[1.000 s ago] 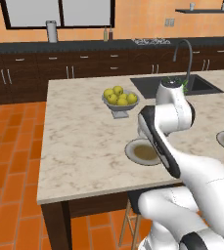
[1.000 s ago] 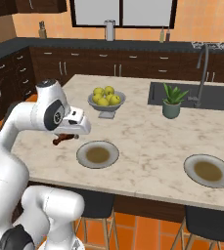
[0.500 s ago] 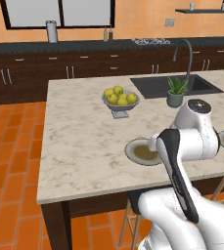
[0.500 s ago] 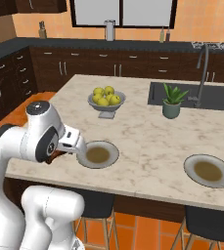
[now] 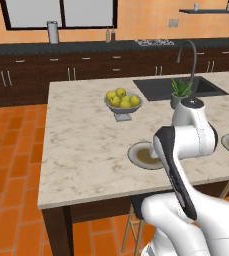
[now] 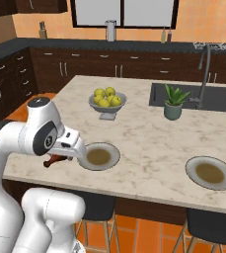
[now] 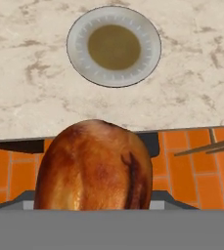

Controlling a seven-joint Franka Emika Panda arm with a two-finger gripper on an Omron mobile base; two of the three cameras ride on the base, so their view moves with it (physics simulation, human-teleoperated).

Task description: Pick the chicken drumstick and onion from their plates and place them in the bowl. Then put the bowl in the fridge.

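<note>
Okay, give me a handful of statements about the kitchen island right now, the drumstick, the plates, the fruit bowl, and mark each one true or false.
1. The gripper is holding the chicken drumstick. True.
2. The near plate still has the drumstick lying on it. False: the plate is bare, showing only its brownish centre.
3. The footed fruit bowl holds yellow-green fruits. True.
4. The second plate carries a purple onion. False: that plate is bare too.
5. A potted plant stands beside the sink. True.
6. The fruit bowl sits inside the sink. False: it stands on the marble counter.
</note>
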